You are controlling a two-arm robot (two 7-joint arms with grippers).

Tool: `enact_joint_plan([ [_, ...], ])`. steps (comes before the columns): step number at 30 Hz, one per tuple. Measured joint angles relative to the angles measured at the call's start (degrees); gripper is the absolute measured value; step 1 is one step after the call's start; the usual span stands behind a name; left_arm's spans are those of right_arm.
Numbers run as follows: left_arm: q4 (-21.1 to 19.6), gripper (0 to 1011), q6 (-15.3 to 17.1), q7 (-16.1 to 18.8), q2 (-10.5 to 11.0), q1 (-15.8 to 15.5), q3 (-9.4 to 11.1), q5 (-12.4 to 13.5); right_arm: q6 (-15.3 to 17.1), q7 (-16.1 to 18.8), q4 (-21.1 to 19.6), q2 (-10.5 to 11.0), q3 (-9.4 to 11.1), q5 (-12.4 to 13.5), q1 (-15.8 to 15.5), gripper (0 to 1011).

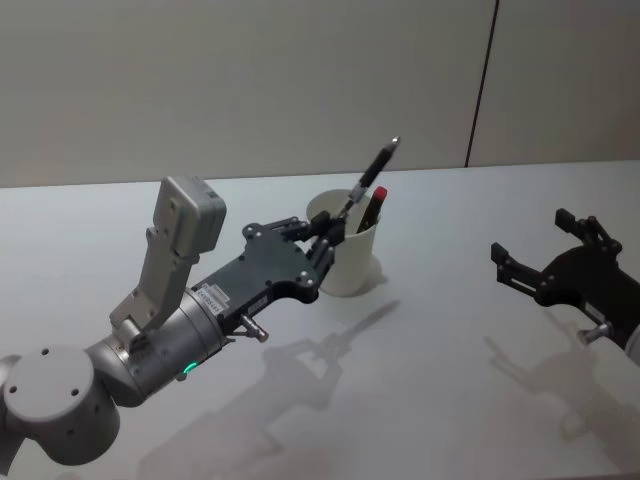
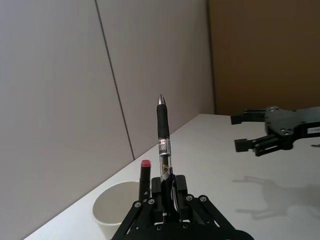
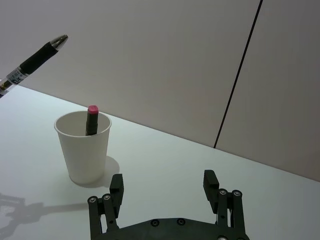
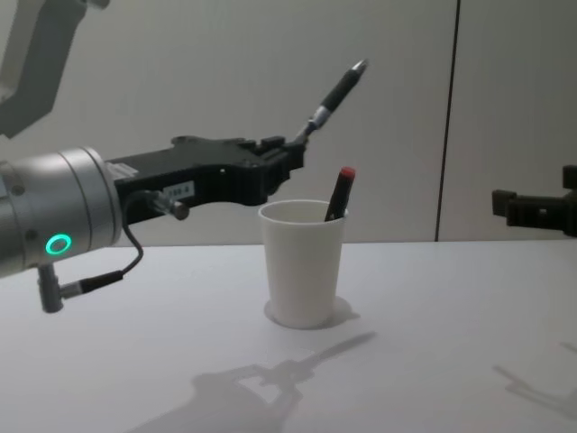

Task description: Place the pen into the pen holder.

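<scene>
A black pen (image 1: 372, 178) with a silver tip is clamped in my left gripper (image 1: 330, 235), which is shut on its lower end. The pen tilts up and to the right, tip uppermost, above the near-left rim of the pen holder (image 1: 350, 265), a white paper cup standing mid-table. In the chest view the pen (image 4: 335, 95) sits well above the cup (image 4: 302, 266). The left wrist view shows the pen (image 2: 163, 135) rising from the closed fingers (image 2: 172, 187). My right gripper (image 1: 531, 233) hovers open to the right, apart from the cup.
A dark marker with a red cap (image 1: 372, 208) stands inside the cup, leaning against its far right wall. The white tabletop (image 1: 430, 400) stretches around the cup. A pale wall with a dark vertical seam (image 1: 482, 85) closes the back.
</scene>
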Motion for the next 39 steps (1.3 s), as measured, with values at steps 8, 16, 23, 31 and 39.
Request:
enact_joint_plan([
  [8, 1.28, 175, -1.62, -4.19, -0.32, -1.11, 0.44, -0.46, 0.0, 0.0, 0.0, 0.0, 0.0, 0.0, 0.0, 1001],
  [16, 2.06, 175, -2.32, -7.12, -0.61, -1.72, 1.08, -0.4, 0.0, 0.0, 0.0, 0.0, 0.0, 0.0, 0.0, 1001],
  [23, 2.67, 175, -2.44, -8.85, -1.0, -2.15, 1.85, 0.08, 0.0, 0.0, 0.0, 0.0, 0.0, 0.0, 0.0, 1001],
  [31, 3.1, 175, -2.45, -10.05, -1.47, -2.58, 2.61, 0.42, 0.0, 0.0, 0.0, 0.0, 0.0, 0.0, 0.0, 1001],
  [39, 3.22, 175, -2.57, -10.67, -1.67, -2.76, 3.14, 0.43, 0.0, 0.0, 0.0, 0.0, 0.0, 0.0, 0.0, 1001],
])
